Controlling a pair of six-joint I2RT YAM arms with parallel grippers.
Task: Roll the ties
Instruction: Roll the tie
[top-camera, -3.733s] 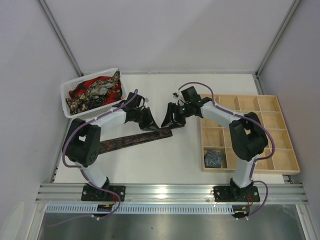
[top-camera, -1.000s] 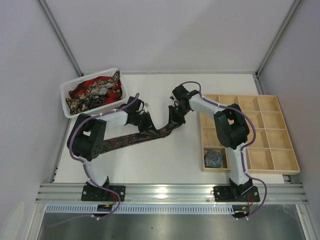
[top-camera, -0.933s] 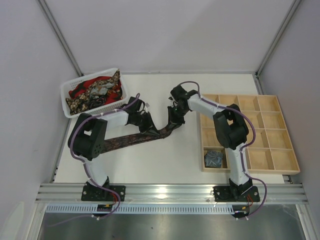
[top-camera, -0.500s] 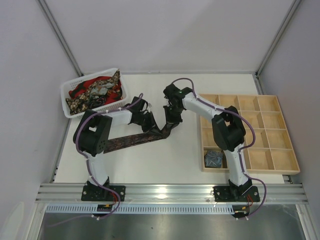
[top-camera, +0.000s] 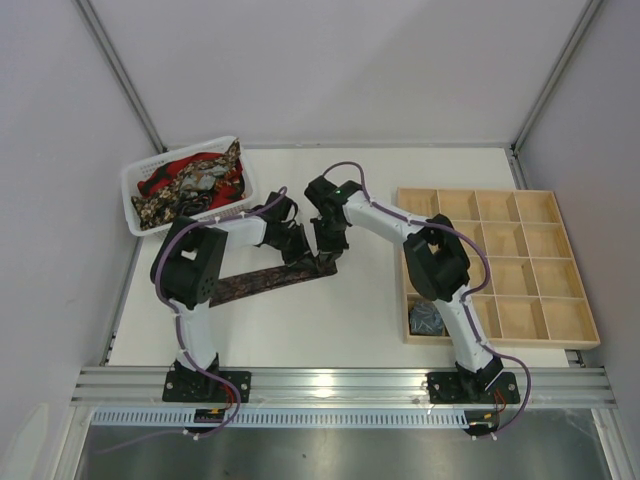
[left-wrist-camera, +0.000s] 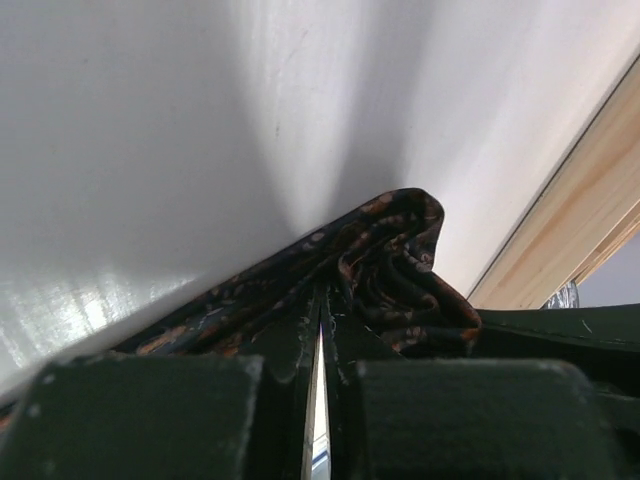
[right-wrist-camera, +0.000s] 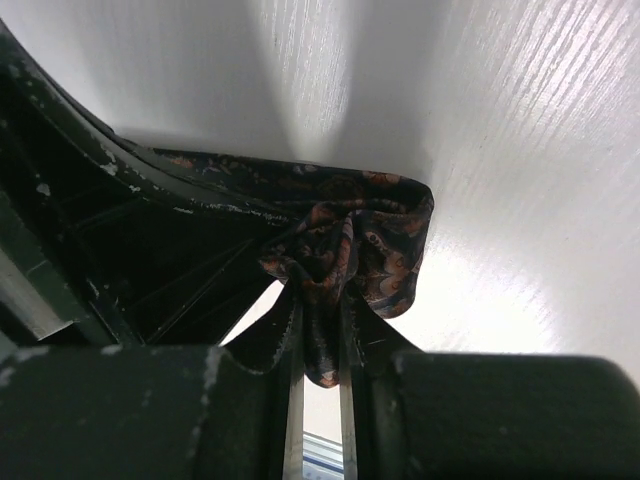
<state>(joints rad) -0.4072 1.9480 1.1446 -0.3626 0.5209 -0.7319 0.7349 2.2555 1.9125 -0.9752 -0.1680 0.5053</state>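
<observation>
A dark brown-maroon tie (top-camera: 250, 280) lies slanted on the white table, its right end bunched into folds between my two grippers. My left gripper (top-camera: 303, 255) is shut on the tie at the bunch; in the left wrist view its fingers (left-wrist-camera: 321, 295) are almost together with the folded tie (left-wrist-camera: 400, 270) at their tips. My right gripper (top-camera: 327, 250) is shut on the same bunch from the right; in the right wrist view the tie (right-wrist-camera: 380, 230) is pinched between the right gripper's fingers (right-wrist-camera: 320, 300). A grey-blue coiled tie (top-camera: 428, 318) sits in a front-left compartment of the wooden tray.
A white basket (top-camera: 135, 185) at the back left holds several loose ties (top-camera: 190, 185), red and gold-black. A wooden compartment tray (top-camera: 590, 300) stands on the right; its edge shows in the left wrist view (left-wrist-camera: 590, 210). The left gripper's dark body (right-wrist-camera: 120, 250) fills the left of the right wrist view.
My right gripper has moved left to right beside the left gripper, carrying the tie's end. The raised stretch of tie between them has collapsed into a bunch.
</observation>
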